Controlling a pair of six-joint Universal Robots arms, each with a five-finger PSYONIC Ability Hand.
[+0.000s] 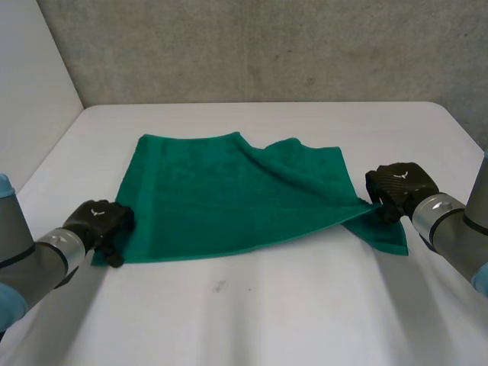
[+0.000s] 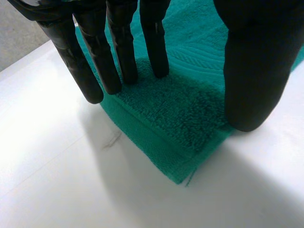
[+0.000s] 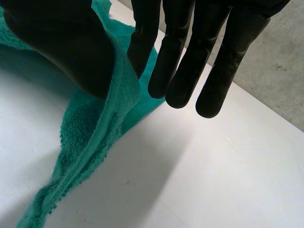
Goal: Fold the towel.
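My left arm [image 1: 30, 259] comes in low from the near left side. My left hand [image 1: 99, 219] sits at the near left corner of the green towel [image 1: 213, 198]. Its back faces up. My left fingers [image 2: 121, 52] are straight and a little apart. They point down, and their tips touch the towel just in from that corner. My left thumb [image 2: 256, 71] is straight too. It stands well apart from the fingers, by the towel's near edge. This hand is wide open and holds nothing.

My right arm [image 1: 450, 221] comes in from the right side. My right hand [image 1: 398, 187] is at the towel's right edge. My right thumb [image 3: 66, 47] and the finger next to it [image 3: 145, 38] pinch the edge of the towel between them. My other right fingers [image 3: 223, 71] are straight and hang free.

The towel lies in the middle of the white table [image 1: 267, 313]. Most of it is flat. The part I pinch is lifted off the table and pulled tight to my right hand. A corner of the towel hangs loose from my pinch.

Each hand has a small white mark on its back. It is too small for me to read.
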